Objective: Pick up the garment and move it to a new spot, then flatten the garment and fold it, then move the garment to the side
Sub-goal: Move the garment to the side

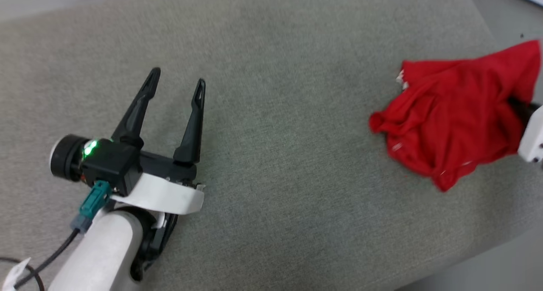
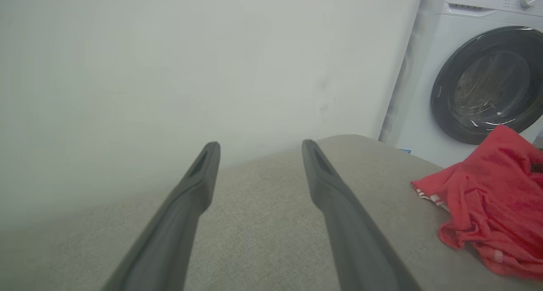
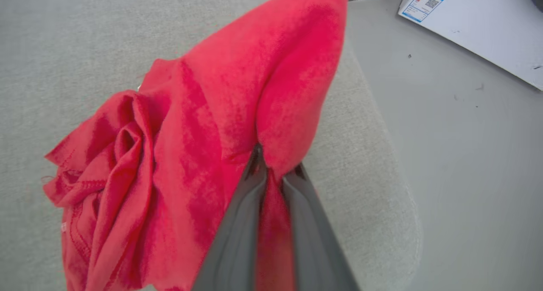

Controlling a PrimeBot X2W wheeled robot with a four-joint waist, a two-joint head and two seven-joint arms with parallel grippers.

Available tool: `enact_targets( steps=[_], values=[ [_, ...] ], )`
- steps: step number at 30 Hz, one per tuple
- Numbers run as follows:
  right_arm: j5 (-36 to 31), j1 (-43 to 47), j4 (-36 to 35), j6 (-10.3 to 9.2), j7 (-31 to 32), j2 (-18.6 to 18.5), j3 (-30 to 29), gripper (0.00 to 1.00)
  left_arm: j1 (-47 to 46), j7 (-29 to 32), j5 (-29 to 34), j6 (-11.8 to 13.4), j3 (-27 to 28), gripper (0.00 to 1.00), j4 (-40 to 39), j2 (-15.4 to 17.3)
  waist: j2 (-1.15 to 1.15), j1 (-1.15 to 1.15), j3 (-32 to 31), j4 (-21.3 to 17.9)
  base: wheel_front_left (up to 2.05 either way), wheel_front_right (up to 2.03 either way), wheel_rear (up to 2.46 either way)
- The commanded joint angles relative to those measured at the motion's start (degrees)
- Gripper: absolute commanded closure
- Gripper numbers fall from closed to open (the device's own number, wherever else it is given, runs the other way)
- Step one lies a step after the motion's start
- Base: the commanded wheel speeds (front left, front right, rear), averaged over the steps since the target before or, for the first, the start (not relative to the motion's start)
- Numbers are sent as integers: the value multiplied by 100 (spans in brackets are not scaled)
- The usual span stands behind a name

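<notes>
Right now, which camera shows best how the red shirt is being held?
The right wrist view: up close, the right tool is shut on a fold of the garment. The head view shows the crumpled garment whole, with the grip mostly hidden. The left wrist view catches part of it at the right edge.

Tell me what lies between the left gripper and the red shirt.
Only bare grey cushion separates the left gripper and the shirt, as the head view shows.
</notes>
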Motion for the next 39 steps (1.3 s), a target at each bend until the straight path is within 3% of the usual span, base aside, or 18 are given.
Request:
enact_targets(
  steps=[1, 6, 10, 11, 12, 13, 19, 25, 32, 39],
  values=[
    [-82, -297, 199, -5, -212, -41, -239, 100, -227, 94, 75, -72, -22, 0, -105, 90, 0, -1, 686, -40, 0, 0, 0],
    [-382, -760, 640, -5, -803, -136, -834, 100, -613, 328, 239, -184, -98, 0, -341, 244, 0, -1, 1201, 120, 0, 0, 0],
    [-676, -987, 1057, -4, -1287, 15, -1170, 100, -799, 400, 299, -243, -154, 0, -443, 278, 0, -1, 1416, 226, 0, 0, 0],
    [-762, -1010, 1179, -4, -1455, 67, -1246, 89, -834, 405, 309, -250, -160, 0, -448, 278, 0, -1, 1436, 244, 0, 0, 0],
    [-900, -1017, 1312, -5, -1613, 102, -1306, 28, -857, 402, 314, -255, -165, 0, -447, 273, 0, -1, 1445, 261, 0, 0, 0],
    [-993, -1039, 1421, -4, -1785, 141, -1371, 0, -869, 391, 311, -260, -175, 0, -435, 255, 0, -1, 1441, 281, 0, 0, 0],
    [-1478, -1061, 1932, -5, -2354, 143, -1776, 0, -782, 292, 247, -237, -211, 0, -292, 188, 0, -1, 1284, 328, 0, 0, 0],
    [-1897, -821, 1945, -5, -2689, 96, -2057, 0, -420, 45, 93, -125, -180, 0, 6, 95, 0, -1, 672, 347, 0, 0, 0],
    [-1695, 74, 1003, -5, -2754, 327, -2107, 0, 324, -268, -176, 137, -56, 0, 346, -64, 0, -1, -255, 485, 0, 0, 0],
    [-1552, 1406, -563, -5, -2634, 962, -1835, 0, 994, -427, -396, 341, 67, 0, 563, -183, 0, -1, -900, 766, 0, 0, 0]
  ],
)
